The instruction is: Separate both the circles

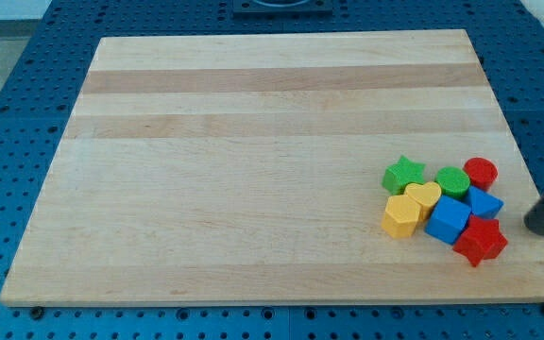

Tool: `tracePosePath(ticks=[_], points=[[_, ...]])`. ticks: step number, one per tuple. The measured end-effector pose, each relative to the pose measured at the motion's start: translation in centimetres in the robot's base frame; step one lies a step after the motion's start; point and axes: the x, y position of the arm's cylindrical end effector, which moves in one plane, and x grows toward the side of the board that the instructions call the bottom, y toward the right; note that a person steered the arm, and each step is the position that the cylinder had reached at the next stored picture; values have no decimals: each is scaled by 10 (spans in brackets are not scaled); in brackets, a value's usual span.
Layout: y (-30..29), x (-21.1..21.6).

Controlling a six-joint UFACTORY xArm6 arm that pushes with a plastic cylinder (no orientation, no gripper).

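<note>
The green circle (pixel 452 180) and the red circle (pixel 481 173) sit side by side and touching, near the board's right edge. They belong to a tight cluster with a green star (pixel 403 174), a yellow heart (pixel 423 196), a yellow hexagon (pixel 401 216), a blue cube (pixel 448 220), a second blue block (pixel 484 202) and a red star (pixel 480 240). My rod comes in from the view's right edge. My tip (pixel 537 228) rests to the right of the cluster, apart from the red star and well below the red circle.
The wooden board (pixel 253 161) lies on a blue perforated table (pixel 8 113). The board's right edge runs just behind my tip. All blocks are in the board's lower right part.
</note>
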Motion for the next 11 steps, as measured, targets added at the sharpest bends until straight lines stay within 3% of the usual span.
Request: tracePosePath(ticks=[3, 6, 9, 11], points=[[-103, -69], [-101, -68], [-38, -71], [-68, -85]])
